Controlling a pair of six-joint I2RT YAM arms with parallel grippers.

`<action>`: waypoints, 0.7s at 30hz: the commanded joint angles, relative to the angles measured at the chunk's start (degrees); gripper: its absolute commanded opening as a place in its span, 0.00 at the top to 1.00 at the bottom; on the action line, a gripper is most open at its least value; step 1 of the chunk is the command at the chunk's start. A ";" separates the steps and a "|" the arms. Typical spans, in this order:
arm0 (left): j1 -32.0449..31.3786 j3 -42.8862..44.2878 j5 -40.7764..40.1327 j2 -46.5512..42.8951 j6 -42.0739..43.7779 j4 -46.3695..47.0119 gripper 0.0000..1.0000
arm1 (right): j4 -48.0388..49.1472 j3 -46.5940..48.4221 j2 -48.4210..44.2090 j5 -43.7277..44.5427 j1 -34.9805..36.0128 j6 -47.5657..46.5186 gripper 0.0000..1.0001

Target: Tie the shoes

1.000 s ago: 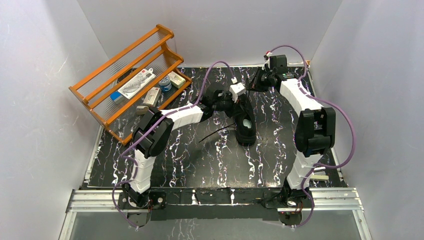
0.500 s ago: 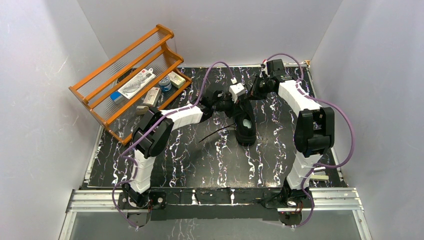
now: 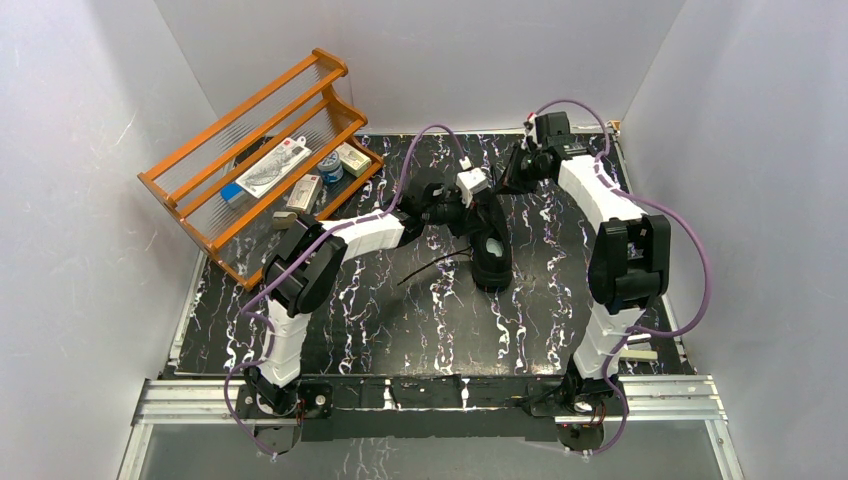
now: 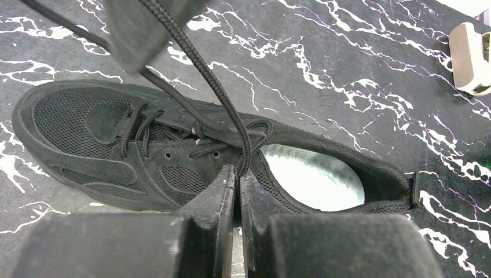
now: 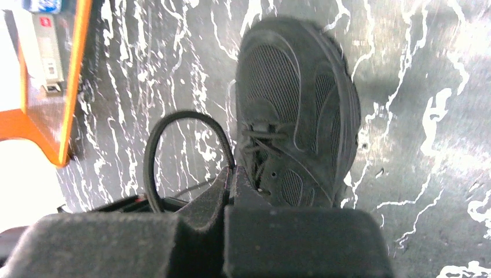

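Entered one black low-top sneaker [image 3: 491, 262], upright on its sole on the black marbled table [image 3: 400, 330], about midway across and toward the far half, between the two wrists. Noted a mesh upper, a pale insole [image 4: 312, 174] visible through the opening, and thin black laces [image 4: 215, 87] partly loosened. Found the left gripper [image 4: 237, 174] over the sneaker's side by the opening, jaws pressed nearly together on one lace strand rising taut from the eyelets and running up out of the wrist view. Found the right gripper [image 5: 230, 174] just beside the sneaker, jaws squeezed tight on a lace loop [image 5: 186, 114] arching out over the table. Logged a further lace end [image 3: 430, 265] trailing loose on the table to the sneaker's left. Listed an orange wooden rack [image 3: 250, 150] at the far left corner, well apart from the sneaker, holding several small packets [image 3: 270, 170]. Could not tell the toe's direction from the overhead view.
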 commanded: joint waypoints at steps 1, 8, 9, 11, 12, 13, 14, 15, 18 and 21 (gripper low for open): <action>-0.01 -0.85 2.03 -5.01 -0.16 0.50 1.00 | 1.47 6.57 1.09 0.46 -0.55 -0.20 1.00; 0.04 -0.94 2.03 -5.28 -0.52 1.32 1.00 | 2.12 3.10 0.36 -0.48 -0.20 0.97 1.00; 0.02 -1.07 2.11 -5.39 -0.51 1.48 1.00 | 2.63 2.12 0.02 -0.49 -0.20 1.27 1.00; -0.01 -1.74 2.40 -5.68 -0.68 2.64 1.00 | 3.39 1.00 -0.26 -0.80 -0.12 1.44 1.00; -0.01 -2.08 2.78 -5.80 -0.86 3.50 1.00 | 3.42 0.83 -0.20 -0.82 0.04 1.39 1.00; -0.01 -2.14 3.10 -5.83 -0.95 4.05 1.00 | 3.42 0.80 -0.10 -0.66 0.12 1.36 1.00; -0.01 -2.15 3.56 -5.75 -0.92 4.39 1.00 | 3.50 0.85 0.05 -0.56 0.21 1.40 1.00; -0.01 -2.11 3.94 -5.66 -0.91 4.63 1.00 | 3.59 0.90 0.15 -0.56 0.24 1.48 1.00; -0.01 -2.24 4.59 -5.80 -2.49 5.42 1.00 | 3.33 1.40 0.31 -0.48 0.47 1.53 1.00; -0.01 -2.26 3.72 -6.08 -2.43 5.49 1.00 | 2.44 1.51 0.18 -0.27 0.50 1.22 1.00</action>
